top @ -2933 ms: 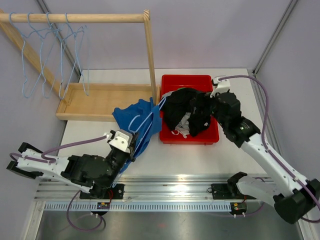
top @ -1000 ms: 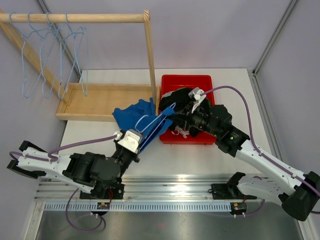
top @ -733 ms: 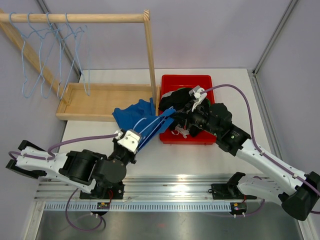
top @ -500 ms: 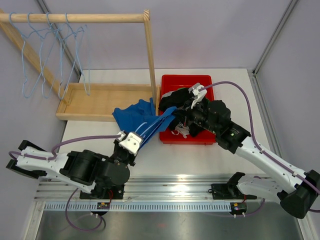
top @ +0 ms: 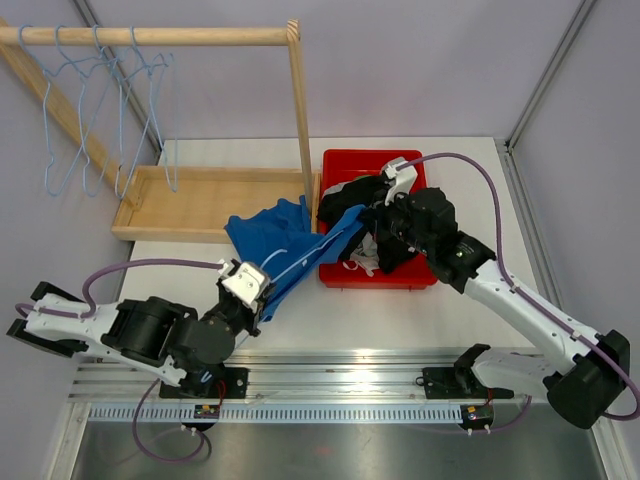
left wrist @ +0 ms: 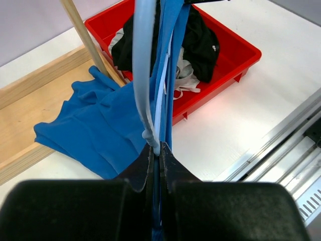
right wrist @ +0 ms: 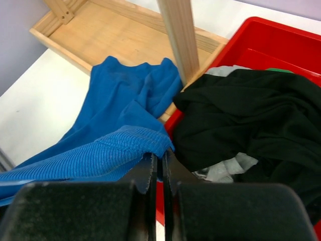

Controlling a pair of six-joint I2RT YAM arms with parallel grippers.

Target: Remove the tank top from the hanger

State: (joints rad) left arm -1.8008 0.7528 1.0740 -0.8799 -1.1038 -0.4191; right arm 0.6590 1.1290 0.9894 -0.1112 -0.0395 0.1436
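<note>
- The wooden rack (top: 150,36) and its tray (top: 180,232) stand at the left, close to the work.
- The left claw (left wrist: 158,150) is high near the front of the table. Its jaws are pressed together, pinching the pale blue wire hanger (left wrist: 142,75), with a fold of blue cloth caught alongside the wire.
- The blue tank top (top: 270,230) lies partly bunched over the tray's front right edge. From there it runs as a taut band along the hanger toward the bin.
- The right claw (right wrist: 159,161) hangs over the near left corner of the red bin (top: 372,153). Its jaws are closed on the ribbed edge of the tank top.
- Black clothes (right wrist: 251,110) fill the bin behind it.
- Step in hand, as I judge it: the two arms are pulling apart to slide the top off the wire, and it is not yet free.
- The next move calls for the right arm to draw the cloth away along the hanger's line while the left holds the wire firm.
- The cloth pinched in the left jaws may need releasing first.
</note>
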